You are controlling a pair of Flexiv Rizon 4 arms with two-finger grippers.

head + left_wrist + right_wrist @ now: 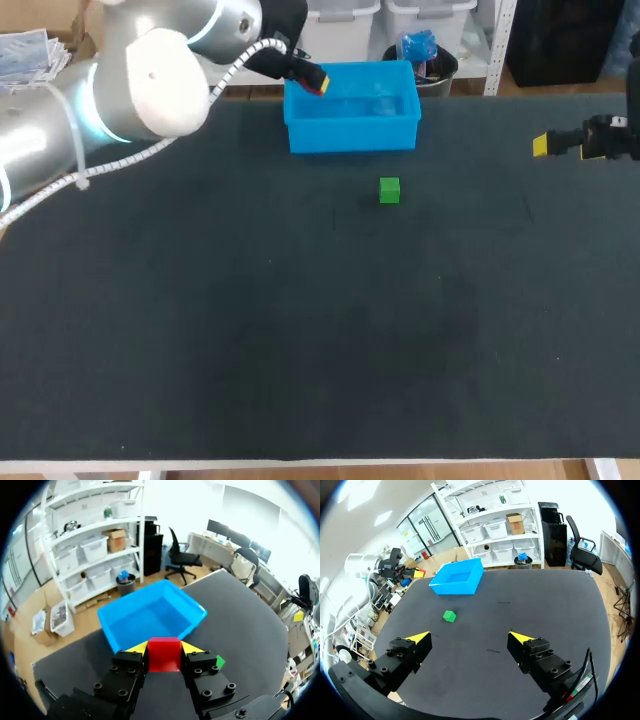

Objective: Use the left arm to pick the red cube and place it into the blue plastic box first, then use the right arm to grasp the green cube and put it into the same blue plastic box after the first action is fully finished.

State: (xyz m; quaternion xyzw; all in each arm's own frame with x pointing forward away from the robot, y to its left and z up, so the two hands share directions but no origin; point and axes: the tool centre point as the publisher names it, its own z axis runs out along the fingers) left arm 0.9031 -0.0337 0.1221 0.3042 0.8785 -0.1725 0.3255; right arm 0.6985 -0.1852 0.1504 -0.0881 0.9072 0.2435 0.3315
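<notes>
My left gripper (164,649) is shut on the red cube (164,654), held between its two yellow tips. In the head view that gripper (317,83) hangs over the left rim of the blue plastic box (352,106), which stands at the table's far edge and looks empty inside (150,612). The green cube (389,190) rests on the dark table a little in front of the box, also seen small beside my left fingers (220,661) and ahead of my right gripper (449,615). My right gripper (470,638) is open and empty, off at the table's right side (548,145).
The dark table mat (300,330) stretches wide in front of the green cube, with nothing else lying on it. My left arm's white elbow (150,80) and its cable rise over the table's back left.
</notes>
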